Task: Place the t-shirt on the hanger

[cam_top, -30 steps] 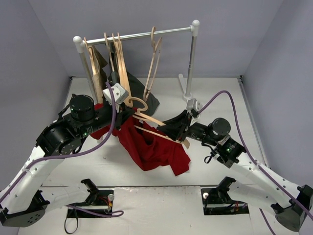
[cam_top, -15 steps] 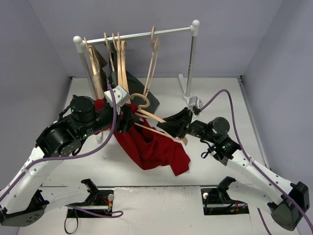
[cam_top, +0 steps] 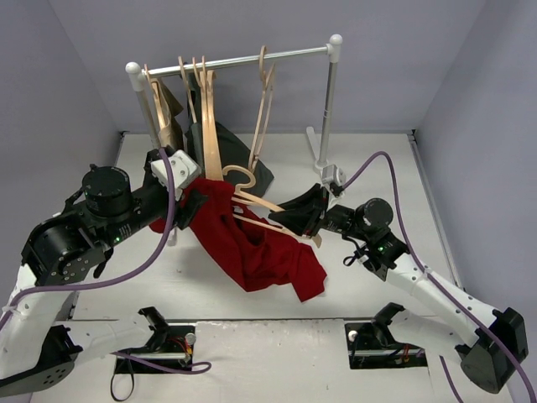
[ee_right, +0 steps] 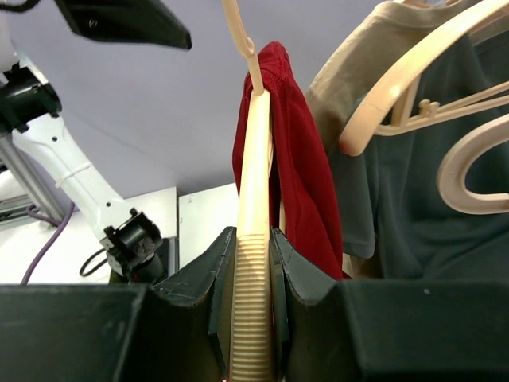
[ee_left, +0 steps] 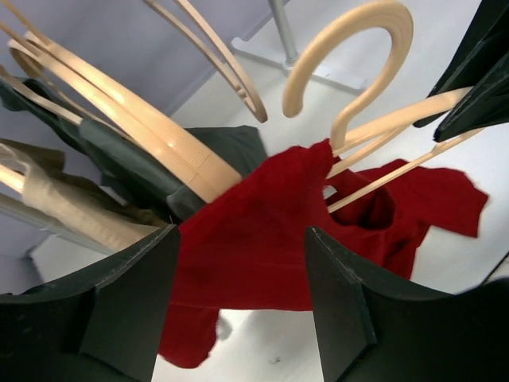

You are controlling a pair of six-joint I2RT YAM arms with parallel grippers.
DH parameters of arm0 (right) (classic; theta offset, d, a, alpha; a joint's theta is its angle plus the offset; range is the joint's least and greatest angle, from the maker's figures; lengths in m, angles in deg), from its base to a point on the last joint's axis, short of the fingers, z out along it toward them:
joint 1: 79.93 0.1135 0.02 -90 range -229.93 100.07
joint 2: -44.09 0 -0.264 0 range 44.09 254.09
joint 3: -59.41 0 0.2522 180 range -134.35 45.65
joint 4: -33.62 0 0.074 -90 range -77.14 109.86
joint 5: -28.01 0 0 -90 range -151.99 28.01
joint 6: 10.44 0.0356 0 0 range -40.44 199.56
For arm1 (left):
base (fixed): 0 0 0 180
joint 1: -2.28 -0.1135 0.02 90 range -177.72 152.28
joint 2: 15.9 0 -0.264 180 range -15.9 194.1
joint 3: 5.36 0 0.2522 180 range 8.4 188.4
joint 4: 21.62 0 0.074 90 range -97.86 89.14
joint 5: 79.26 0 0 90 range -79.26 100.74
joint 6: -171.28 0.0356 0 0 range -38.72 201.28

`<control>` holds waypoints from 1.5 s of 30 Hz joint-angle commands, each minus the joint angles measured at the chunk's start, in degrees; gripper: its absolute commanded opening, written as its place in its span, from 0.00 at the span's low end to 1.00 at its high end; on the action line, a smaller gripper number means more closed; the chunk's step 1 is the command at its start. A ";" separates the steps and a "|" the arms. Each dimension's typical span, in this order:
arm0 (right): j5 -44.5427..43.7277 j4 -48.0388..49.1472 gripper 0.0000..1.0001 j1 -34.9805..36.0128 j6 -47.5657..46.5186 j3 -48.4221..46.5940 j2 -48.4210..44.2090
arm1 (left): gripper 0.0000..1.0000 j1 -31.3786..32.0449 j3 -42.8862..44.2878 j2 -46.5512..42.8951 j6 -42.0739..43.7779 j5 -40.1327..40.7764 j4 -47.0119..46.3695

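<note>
**A:** Red t-shirt (cam_top: 252,248), where is it now?
**B:** Draped over the hanger (cam_top: 262,202), collar at the hook. The lower part reaches down to the table (cam_top: 377,168), in front of the rack (cam_top: 252,60).
**A:** Who holds the hanger?
**B:** It is the right gripper (ee_right: 253,239), clamped tight on the ridged end of one shoulder.
**A:** And the left gripper (ee_left: 238,239)?
**B:** Jaws wide apart, nothing betw. them. Shirt is just beyond the fingers, approx. at the hook side.
</note>
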 commanded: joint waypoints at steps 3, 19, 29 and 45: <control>4.37 10.42 0.00 -0.38 -0.13 -1.19 0.81 | 0.58 -1.19 6.44 4.58 13.18 -6.63 5.83; 8.26 10.36 0.00 -0.73 0.28 -1.27 0.98 | 0.57 -12.30 5.36 9.15 25.62 -27.29 13.12; 9.71 10.31 0.00 -1.22 0.24 -1.11 1.08 | 0.52 -13.79 1.18 10.57 28.70 -35.70 15.61; 11.02 10.06 0.00 -2.23 0.28 -0.96 2.56 | 0.00 -16.29 -1.03 9.03 31.74 -41.09 15.56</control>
